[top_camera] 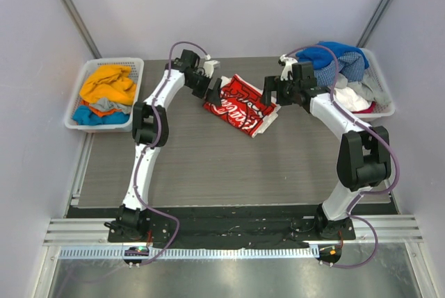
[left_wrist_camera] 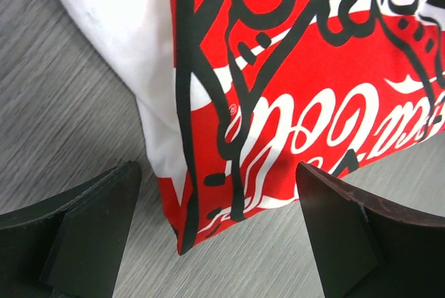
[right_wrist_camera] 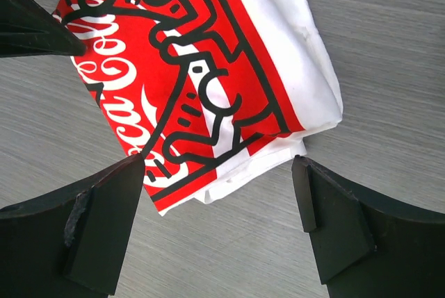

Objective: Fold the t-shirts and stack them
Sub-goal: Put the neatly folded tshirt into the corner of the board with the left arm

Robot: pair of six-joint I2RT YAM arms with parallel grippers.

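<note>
A white t-shirt with a red logo print lies folded into a small packet on the grey table, logo up. My left gripper is open at its left edge; in the left wrist view the shirt's corner lies between the spread fingers. My right gripper is open at the packet's right edge; in the right wrist view the shirt lies just ahead of the spread fingers. Neither gripper holds cloth.
A white slatted basket at the far left holds orange, grey and blue shirts. Another basket at the far right holds blue, checked and white shirts. Grey walls close in the table.
</note>
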